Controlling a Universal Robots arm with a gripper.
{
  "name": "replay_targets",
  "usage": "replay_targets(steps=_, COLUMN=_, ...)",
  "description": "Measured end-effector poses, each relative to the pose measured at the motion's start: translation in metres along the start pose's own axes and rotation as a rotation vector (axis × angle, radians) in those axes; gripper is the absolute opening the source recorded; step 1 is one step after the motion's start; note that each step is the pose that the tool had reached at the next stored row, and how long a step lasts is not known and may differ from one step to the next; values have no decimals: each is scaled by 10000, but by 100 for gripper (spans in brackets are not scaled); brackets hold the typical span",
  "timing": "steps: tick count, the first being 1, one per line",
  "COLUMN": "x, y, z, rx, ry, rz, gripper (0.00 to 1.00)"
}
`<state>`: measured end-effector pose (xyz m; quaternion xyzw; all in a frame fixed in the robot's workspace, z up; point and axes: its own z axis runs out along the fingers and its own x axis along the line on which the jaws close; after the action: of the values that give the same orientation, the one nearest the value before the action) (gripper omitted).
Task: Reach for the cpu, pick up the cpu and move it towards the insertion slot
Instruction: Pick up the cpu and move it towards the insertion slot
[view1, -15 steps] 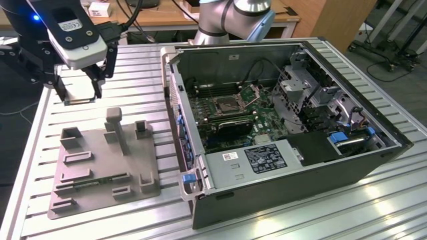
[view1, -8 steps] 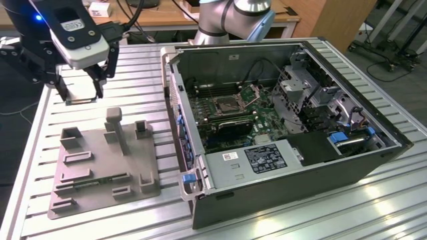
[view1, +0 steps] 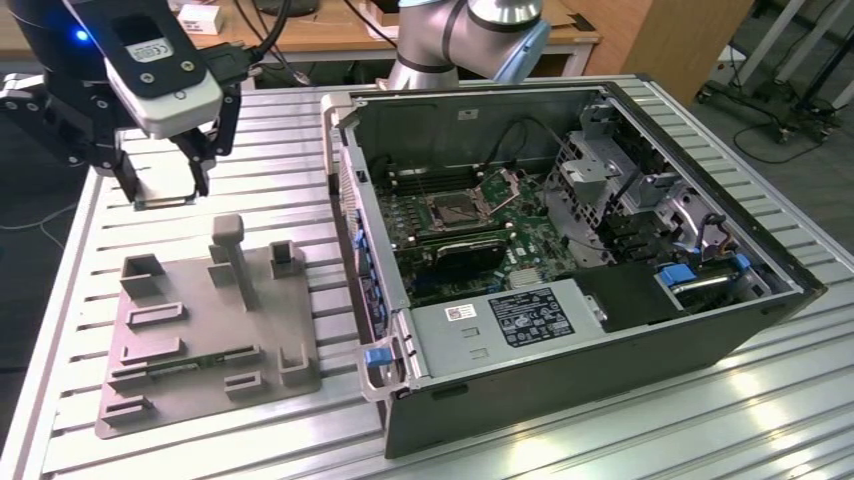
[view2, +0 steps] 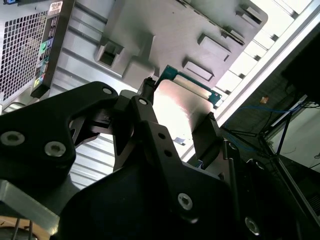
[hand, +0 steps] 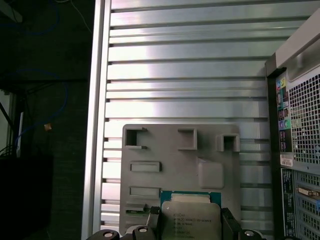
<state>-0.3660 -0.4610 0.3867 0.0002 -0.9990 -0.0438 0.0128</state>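
The cpu (view1: 167, 187) is a small pale square chip held off the table, over the far end of the grey fixture (view1: 200, 320). My gripper (view1: 167, 190) is shut on it, one finger on each side edge. In the first wrist view the cpu (hand: 190, 218) shows its silver top and green rim between the fingers (hand: 152, 220). In the second wrist view the cpu (view2: 180, 107) shines between the black fingers (view2: 145, 97). The insertion slot (view1: 454, 210) lies inside the open computer case, its metal lid plate (view1: 511, 187) hinged up, well towards the exterior view's right of the gripper.
The computer case (view1: 561, 330) lies open on the ribbed metal table (view1: 267, 150), its wall standing between gripper and socket. The fixture carries upright posts (view1: 230, 255) and a thin green circuit strip (view1: 200, 360). The arm's base (view1: 454, 45) stands behind the case.
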Motion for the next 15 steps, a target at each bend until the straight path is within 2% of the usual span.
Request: replay_targets(steps=15, x=-41, y=0, z=-1, rx=0, ry=0, rz=0, gripper=55)
